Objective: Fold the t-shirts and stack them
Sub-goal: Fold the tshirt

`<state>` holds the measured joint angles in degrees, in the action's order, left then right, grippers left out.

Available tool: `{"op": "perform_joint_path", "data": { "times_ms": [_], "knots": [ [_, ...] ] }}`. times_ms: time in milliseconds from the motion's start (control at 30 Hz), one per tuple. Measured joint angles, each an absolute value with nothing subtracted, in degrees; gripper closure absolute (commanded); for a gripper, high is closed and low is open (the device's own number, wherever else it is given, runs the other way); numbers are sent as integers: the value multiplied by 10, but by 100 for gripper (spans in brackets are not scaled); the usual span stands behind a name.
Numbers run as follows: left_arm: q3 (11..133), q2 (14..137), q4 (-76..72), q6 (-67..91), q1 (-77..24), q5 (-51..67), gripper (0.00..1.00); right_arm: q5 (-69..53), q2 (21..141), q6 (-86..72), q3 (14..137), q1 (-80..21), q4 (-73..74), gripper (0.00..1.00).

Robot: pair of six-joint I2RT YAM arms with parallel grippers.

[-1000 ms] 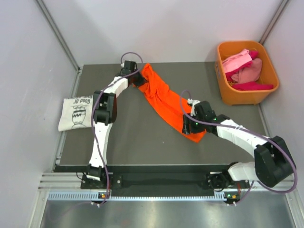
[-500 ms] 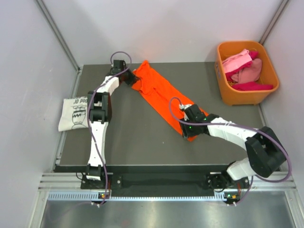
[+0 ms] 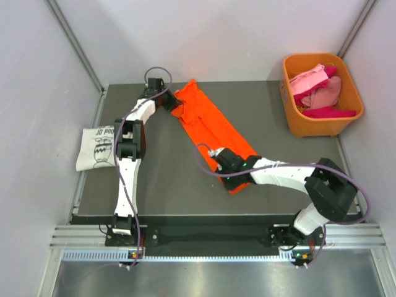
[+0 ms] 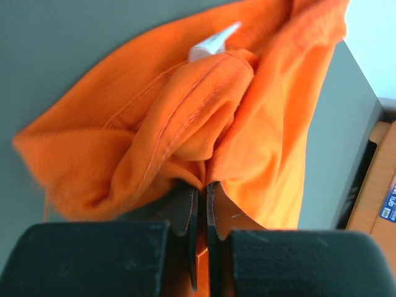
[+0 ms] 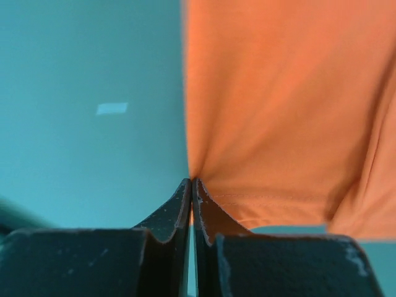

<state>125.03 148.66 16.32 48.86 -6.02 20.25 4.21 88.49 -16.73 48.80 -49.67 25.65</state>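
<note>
Far left of the top view, the white t-shirt lies folded at the tabletop edge. Upper left, the left tool is clenched on a bunched corner of the orange t-shirt, which stretches diagonally down toward the centre. There the right tool pinches its lower hem, jaws tight together. Upper right, the orange bin holds pink and magenta t-shirts.
</note>
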Motion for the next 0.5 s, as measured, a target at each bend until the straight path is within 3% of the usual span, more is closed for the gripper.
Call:
{"op": "perform_joint_path", "data": {
  "times_ms": [133,167,233,267,333,500],
  "knots": [
    [1250,1487,164,485,-60,210,100,1,913,-216,542,-599,237,98],
    [1250,1487,164,484,-60,213,100,-10,927,-228,566,-623,227,87],
    [1249,1487,165,484,-60,218,100,-36,965,-251,627,-666,211,75],
    [1247,1487,163,484,-60,219,100,-50,981,-257,652,-682,201,55],
    [1244,1487,157,484,-60,224,100,-80,1009,-272,703,-708,188,45],
    [1222,1487,110,477,-57,261,89,-129,1006,-277,732,-698,181,43]
  ]
}}
